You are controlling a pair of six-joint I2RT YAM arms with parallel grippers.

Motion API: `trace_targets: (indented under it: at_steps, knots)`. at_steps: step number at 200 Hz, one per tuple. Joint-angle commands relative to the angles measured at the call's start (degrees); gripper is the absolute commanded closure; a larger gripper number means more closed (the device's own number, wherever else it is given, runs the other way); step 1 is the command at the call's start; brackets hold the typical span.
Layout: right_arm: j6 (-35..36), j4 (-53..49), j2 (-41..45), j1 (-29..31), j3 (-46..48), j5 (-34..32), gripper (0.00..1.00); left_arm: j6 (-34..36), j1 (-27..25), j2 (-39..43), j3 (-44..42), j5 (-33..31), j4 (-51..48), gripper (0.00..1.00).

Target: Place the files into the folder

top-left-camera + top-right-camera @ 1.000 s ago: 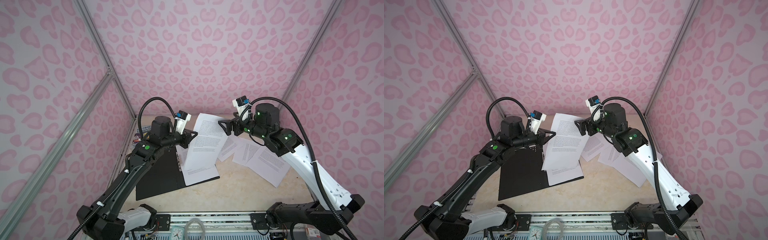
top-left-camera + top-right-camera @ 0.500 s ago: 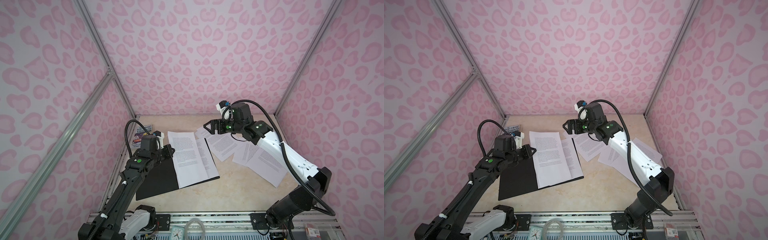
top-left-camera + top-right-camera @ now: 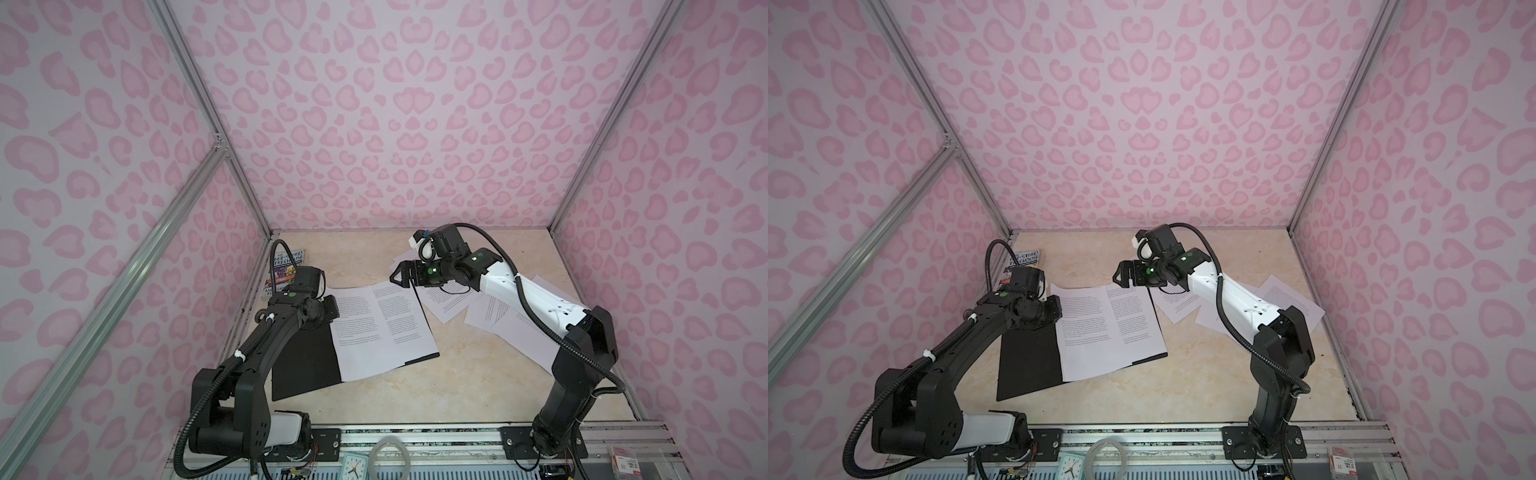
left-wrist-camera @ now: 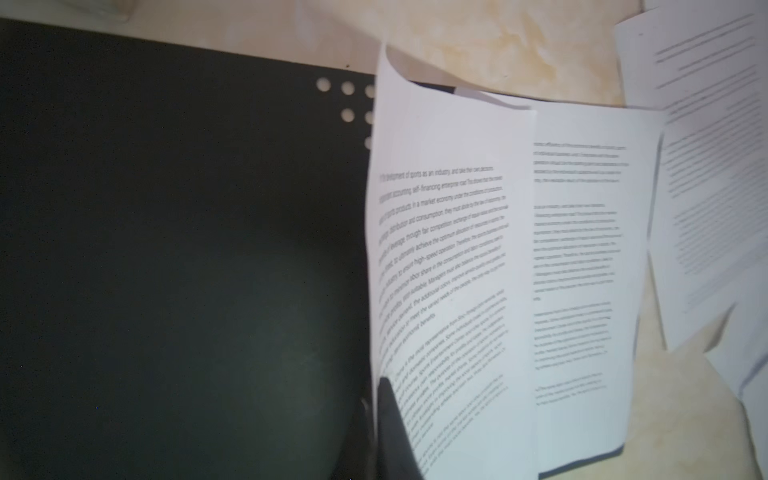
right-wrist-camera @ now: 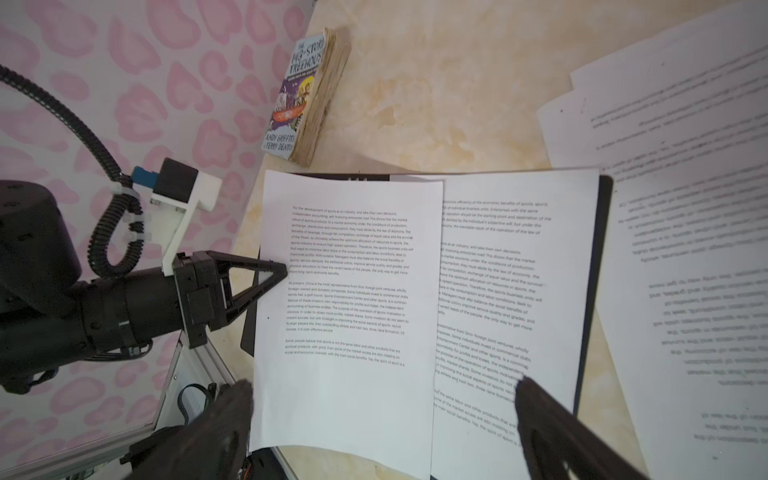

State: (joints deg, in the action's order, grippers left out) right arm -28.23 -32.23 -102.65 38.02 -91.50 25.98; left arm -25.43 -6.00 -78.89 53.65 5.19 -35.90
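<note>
On beige marbled tabletop (image 3: pixel 457 386) within pink-spotted walls (image 3: pixel 395 124), left pincer (image 5: pixel 280 270) pinching a sheet (image 5: pixel 345 291), right pincer (image 3: pixel 395 277) spread

Bright even light, soft shadows; wrist views blurred, dark-vignetted toward edges

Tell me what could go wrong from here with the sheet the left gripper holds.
1. The left gripper pinches only an edge of the sheet, which curls up there; a tug may crease it or let it slip.
2. That sheet seems to lie across the fold of the folder; closing now may bend it.
3. The open right gripper hangs near loose sheets and may sweep them.
</note>
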Motion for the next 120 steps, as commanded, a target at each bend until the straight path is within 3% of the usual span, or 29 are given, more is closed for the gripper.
trace_targets:
  at_steps: [1, 31, 120]
  knots:
    - [1.2, -2.8, -1.8, 1.5, 0.3, -0.8, 0.02, 0.8, 0.7, -1.7, 0.4, -5.4, -1.9, 0.96]
    - [2.8, -4.1, -4.9, 3.3, 0.8, -0.1, 0.02, 0.8, 1.0, -4.9, 0.5, -6.3, -1.4, 0.96]
    - [4.1, -6.7, -15.1, 5.2, -2.5, 5.2, 0.15, 1.3, 1.2, -9.9, 1.5, -6.6, -2.1, 0.96]
